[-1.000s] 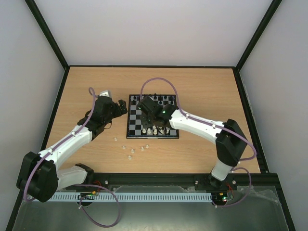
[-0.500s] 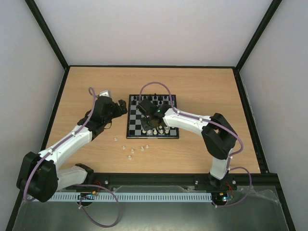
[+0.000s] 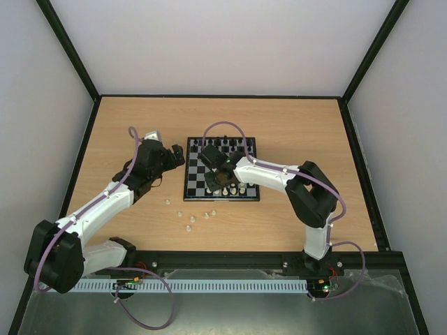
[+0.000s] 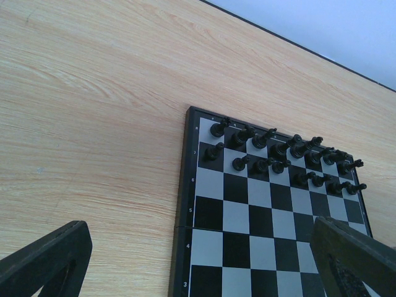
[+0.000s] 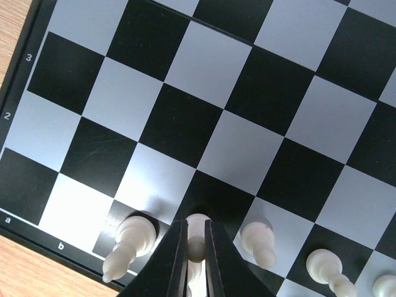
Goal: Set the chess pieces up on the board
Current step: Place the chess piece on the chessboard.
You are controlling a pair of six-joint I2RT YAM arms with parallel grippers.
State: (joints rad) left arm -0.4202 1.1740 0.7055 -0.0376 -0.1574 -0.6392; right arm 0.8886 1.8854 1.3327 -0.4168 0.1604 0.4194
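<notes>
The right gripper is pinching its jaws almost shut on a white piece, which is sitting at a black square in the second-nearest row of the board, between two other white chessmen. The left gripper is hovering off the board's left edge, jaws spread fully wide and gripping nothing. Loose pieces are lying on the table just before the board, and black pieces are occupying its two far rows.

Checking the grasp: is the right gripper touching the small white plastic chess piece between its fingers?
Touching. Right wrist view: the right gripper pinches the small white plastic chess piece from both sides.
</notes>
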